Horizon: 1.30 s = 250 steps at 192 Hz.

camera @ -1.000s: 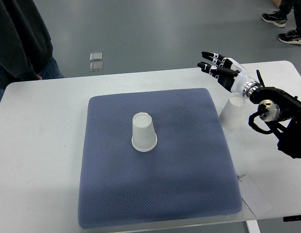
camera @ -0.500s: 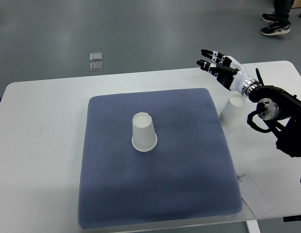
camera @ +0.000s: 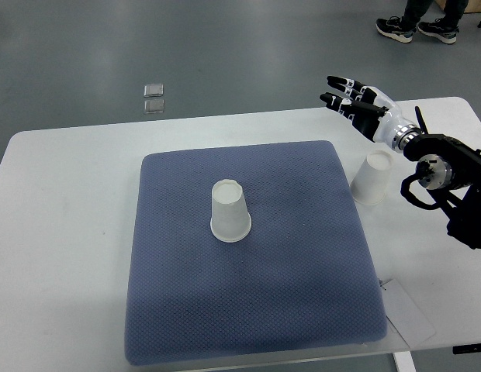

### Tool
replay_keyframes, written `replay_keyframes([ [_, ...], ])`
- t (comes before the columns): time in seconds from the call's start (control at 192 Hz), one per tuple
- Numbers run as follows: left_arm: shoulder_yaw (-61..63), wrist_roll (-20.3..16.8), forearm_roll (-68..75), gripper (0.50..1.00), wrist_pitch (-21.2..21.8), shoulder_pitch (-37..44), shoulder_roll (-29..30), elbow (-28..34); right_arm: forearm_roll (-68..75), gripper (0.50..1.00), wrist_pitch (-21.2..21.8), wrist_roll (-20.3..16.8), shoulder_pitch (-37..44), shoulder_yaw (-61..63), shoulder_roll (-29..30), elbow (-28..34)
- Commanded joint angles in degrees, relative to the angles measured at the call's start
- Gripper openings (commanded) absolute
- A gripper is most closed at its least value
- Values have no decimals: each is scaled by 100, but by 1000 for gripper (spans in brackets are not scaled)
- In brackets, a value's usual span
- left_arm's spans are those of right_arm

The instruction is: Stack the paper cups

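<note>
Hovering robot hand (camera: pixel 357 105) — beyond table edge (camera: pixel 248 115)

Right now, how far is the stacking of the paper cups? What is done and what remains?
Nothing is stacked yet. One paper cup stands upside down on the blue mat; the second cup stands upside down on the white table, just off the mat's right edge. The right hand hovers open beyond that cup, holding nothing. Grasping one cup and placing it over the other remains.

text: none legible | paper cups (camera: pixel 230 211): blank white | counter (camera: pixel 70 232): no labels | blue mat (camera: pixel 248 310): unmarked
</note>
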Motion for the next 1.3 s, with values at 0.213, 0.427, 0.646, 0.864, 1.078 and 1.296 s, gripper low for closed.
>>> replay_keyframes([
  [0.213,1,0,0,1000,0,0,0,-1,-79,913,176,35,44,-35,-396,62],
  [0.427,1,0,0,1000,0,0,0,-1,-271,911,641,27,211,-141,-1125,70],
  [0.646,1,0,0,1000,0,0,0,-1,-2214,911,1230,211,255,-150,-1714,237],
  [0.864,1,0,0,1000,0,0,0,-1,-3682,909,1309,422,282,-668,-2259,967],
  [1.078,1,0,0,1000,0,0,0,-1,-4763,911,1362,457,378,-993,-2435,1573],
  [1.296,1,0,0,1000,0,0,0,-1,-5633,911,1345,457,387,-1187,-2408,1705],
])
